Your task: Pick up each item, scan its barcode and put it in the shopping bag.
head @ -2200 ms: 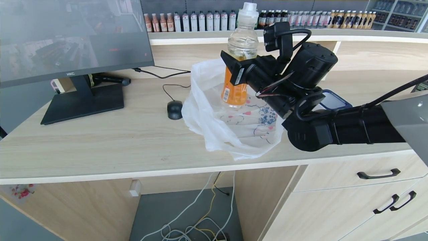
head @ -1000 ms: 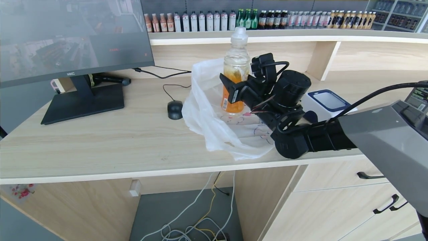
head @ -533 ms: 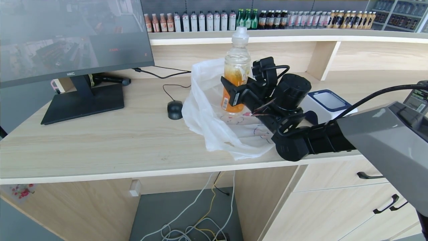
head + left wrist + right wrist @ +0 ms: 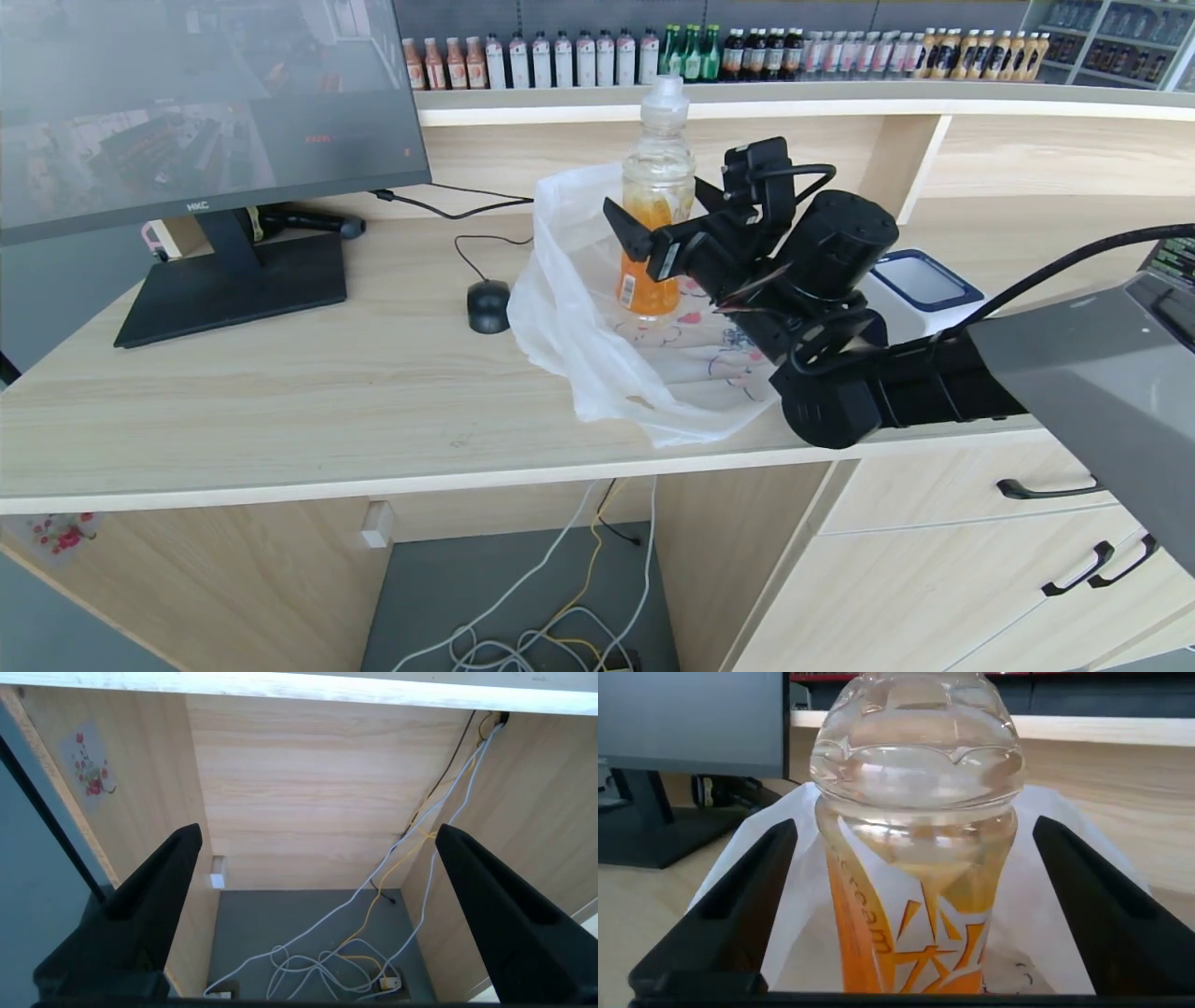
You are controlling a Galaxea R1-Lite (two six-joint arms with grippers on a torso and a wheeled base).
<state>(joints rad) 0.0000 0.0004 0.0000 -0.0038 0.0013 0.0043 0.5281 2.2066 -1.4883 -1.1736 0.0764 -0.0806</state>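
A clear bottle of orange drink [image 4: 656, 187] with a pale cap stands upright inside the white plastic shopping bag [image 4: 579, 345] on the wooden counter [image 4: 280, 392]. My right gripper [image 4: 658, 213] is open around the bottle's middle, one finger on each side with a gap. In the right wrist view the bottle [image 4: 915, 793] stands between the spread fingers [image 4: 719, 905], with the bag [image 4: 738, 859] behind it. My left gripper [image 4: 318, 905] hangs open below the counter, holding nothing.
A blue-rimmed barcode scanner [image 4: 920, 280] sits on the counter to the right of the bag. A mouse [image 4: 487, 305] and a monitor [image 4: 187, 112] on its stand are to the left. Loose cables [image 4: 374, 952] lie on the floor under the counter.
The right arm lowered the bottle from above the bag down into it. Its fingers have since spread off the bottle and the wrist has risen slightly.
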